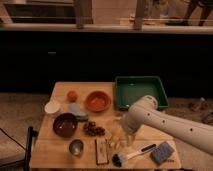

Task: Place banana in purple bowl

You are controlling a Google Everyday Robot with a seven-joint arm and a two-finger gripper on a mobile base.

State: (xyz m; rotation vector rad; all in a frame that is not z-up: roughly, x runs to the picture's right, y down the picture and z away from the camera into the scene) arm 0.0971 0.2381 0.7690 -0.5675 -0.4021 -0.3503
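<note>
The banana [116,140] is a pale yellow shape lying near the middle of the wooden table [60,155], right of a dark fruit cluster. My gripper [123,131] hangs from the white arm [165,125] that reaches in from the right, and it is right over or at the banana, partly hiding it. The purple bowl [65,124] stands at the table's left, empty and dark inside, well to the left of the gripper.
An orange-red bowl [97,100], an orange fruit [72,95] and a white bowl [52,107] stand at the back left. A green tray [140,91] is at the back right. A metal cup [76,147], a brown bar [101,150], a brush [130,155] and a blue sponge [162,152] line the front.
</note>
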